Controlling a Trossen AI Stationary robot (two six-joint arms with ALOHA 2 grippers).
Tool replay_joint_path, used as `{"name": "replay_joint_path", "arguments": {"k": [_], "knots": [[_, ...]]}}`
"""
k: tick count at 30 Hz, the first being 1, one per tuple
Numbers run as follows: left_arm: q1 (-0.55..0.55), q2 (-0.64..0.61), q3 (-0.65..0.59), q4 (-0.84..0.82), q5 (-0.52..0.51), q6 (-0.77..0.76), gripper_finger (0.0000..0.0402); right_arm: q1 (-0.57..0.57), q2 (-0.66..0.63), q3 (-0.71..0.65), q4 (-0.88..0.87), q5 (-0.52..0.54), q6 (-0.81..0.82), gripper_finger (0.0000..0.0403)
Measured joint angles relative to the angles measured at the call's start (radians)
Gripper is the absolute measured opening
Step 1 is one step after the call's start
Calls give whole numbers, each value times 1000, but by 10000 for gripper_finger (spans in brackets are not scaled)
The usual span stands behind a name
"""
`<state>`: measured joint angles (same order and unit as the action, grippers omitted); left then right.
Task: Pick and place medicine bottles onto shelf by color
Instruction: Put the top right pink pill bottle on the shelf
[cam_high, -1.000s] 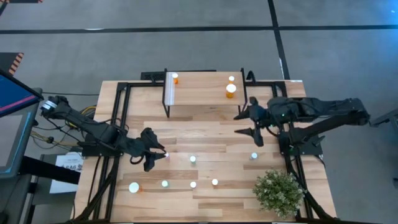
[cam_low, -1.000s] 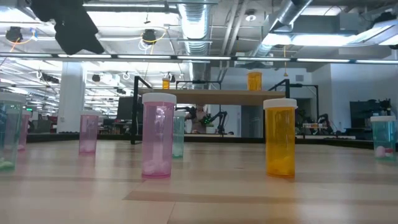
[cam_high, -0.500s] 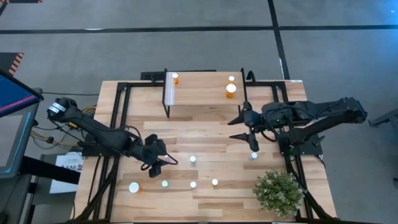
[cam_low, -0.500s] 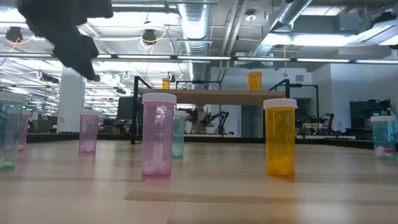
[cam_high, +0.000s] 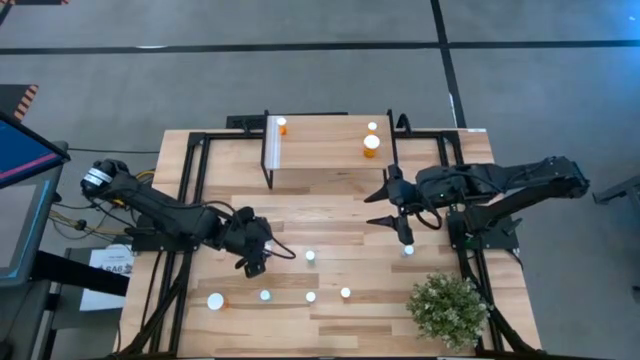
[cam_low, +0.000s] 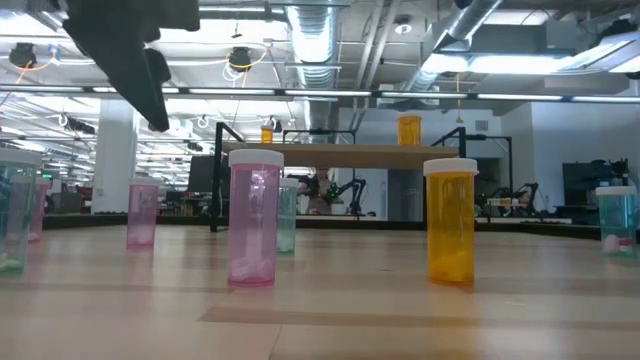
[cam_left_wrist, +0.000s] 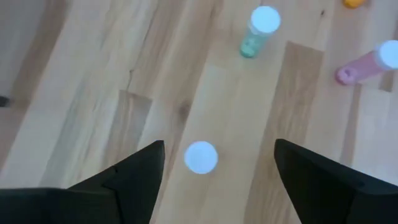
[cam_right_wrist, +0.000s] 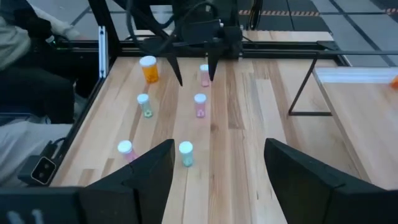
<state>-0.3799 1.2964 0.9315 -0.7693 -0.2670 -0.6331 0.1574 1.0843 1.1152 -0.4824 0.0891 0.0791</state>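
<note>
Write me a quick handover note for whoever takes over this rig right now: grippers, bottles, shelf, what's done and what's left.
Left gripper: open, empty, above a white-capped bottle near the table's middle.
Right gripper: open, empty, hovering in front of the shelf, close to a bluish bottle.
Done: three orange bottles stand on the shelf, one by the white strip, two at the other end.
Left: about six bottles on the table, including the large orange one at the front left. The potted plant stays.
</note>
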Motion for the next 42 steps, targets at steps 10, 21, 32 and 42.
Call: {"name": "replay_joint_path", "arguments": {"k": [10,21,32,42], "knots": [[29,0,-17,40,43,19,280,41,1,-63,66,0,-1,270],[26,0,-71,139,31,46,279,100,0,-260,410,0,-41,270],[18,-1,-104,157,31,33,278,102,0,-337,527,2,-29,270],[-34,-2,-104,162,-57,34,278,102,0,-337,528,1,-27,270]]}}
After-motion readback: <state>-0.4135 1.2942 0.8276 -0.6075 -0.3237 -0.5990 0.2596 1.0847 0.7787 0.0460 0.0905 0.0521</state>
